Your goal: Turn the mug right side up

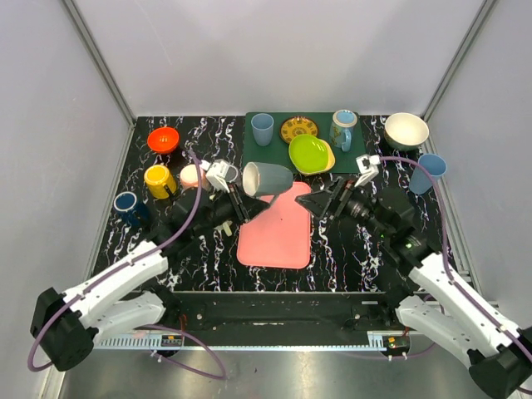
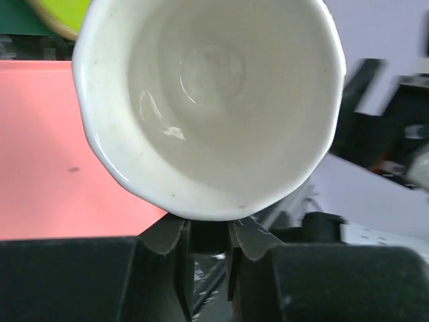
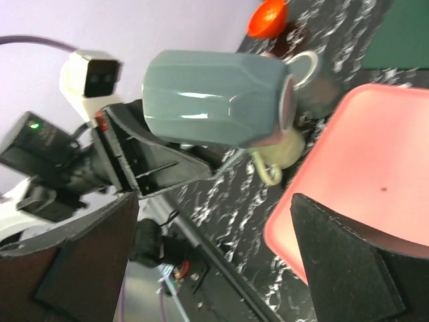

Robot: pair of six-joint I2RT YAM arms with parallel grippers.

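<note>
Mug (image 1: 270,179): grey and faceted outside, white inside. It is off the table, on its side in the air, not yet upright.
Where it hangs: over the far left corner of the pink mat (image 1: 278,237), just in front of the green mat (image 1: 268,158).
Mouth: turned toward my left wrist camera, which looks straight into the white hollow. The base points toward my right arm.
My left pincer (image 2: 208,235): clenched on the mug from below, near the rim. The fingers (image 2: 175,245) stand almost together, and I cannot make out which part of the mug sits between them.
My right pincer (image 1: 316,202): released, fingers spread wide, nothing in it. It sits at the right edge of the pink mat, aimed at the mug and apart from it.
Table (image 1: 357,249): black with white marbling.
On the green mat: a pale blue cup (image 1: 262,127), a patterned plate (image 1: 299,129), a lime bowl (image 1: 310,154) and a blue-handled mug (image 1: 342,129).
Left of the mug: a pink mug (image 1: 193,176) beside my left wrist, then a yellow mug (image 1: 158,180), a dark blue mug (image 1: 127,205) and an orange bowl (image 1: 163,139).
Far right: a cream bowl (image 1: 406,130) and a blue tumbler (image 1: 430,173).
</note>
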